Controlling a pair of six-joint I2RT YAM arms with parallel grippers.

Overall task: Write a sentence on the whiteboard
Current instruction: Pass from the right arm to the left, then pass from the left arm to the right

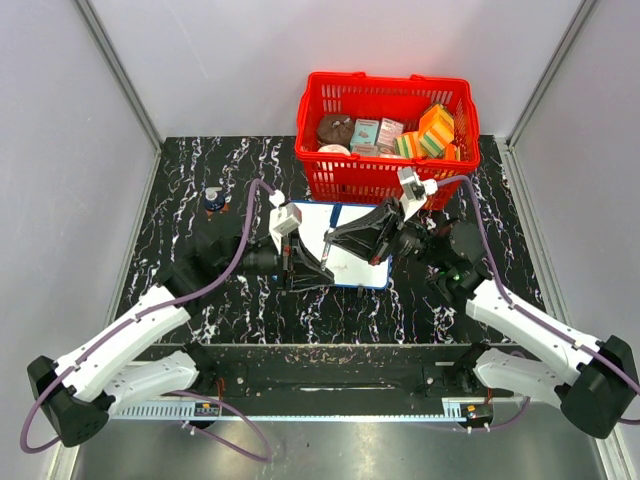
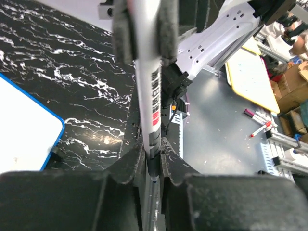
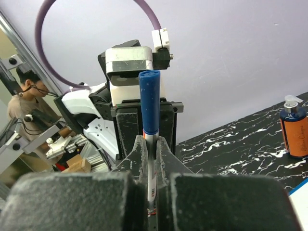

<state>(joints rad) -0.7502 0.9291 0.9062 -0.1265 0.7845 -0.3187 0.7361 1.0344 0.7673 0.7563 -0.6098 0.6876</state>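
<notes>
Left claw (image 2: pixel 153 161): nearly closed, fingers pinching the white-barrelled marker pen (image 2: pixel 150 96) low on its shaft.
Right claw (image 3: pixel 150 147): narrowed to the pen's width, clamped just under its blue end, which looks like the cap.
Flat white whiteboard with thin blue frame (image 1: pixel 312 222): lying on the black marbled table (image 1: pixel 200 190), under both claws, just in front of the red plastic basket (image 1: pixel 370 185).
Sentence: none discernible on the visible board; part is hidden by the arms.
Step in hand: judged as readying the pen, with both claws on one marker, probably to uncap it.
Next move: likely the right claw opening to let go of the pen, which stays in the left claw with its blue end still on.
</notes>
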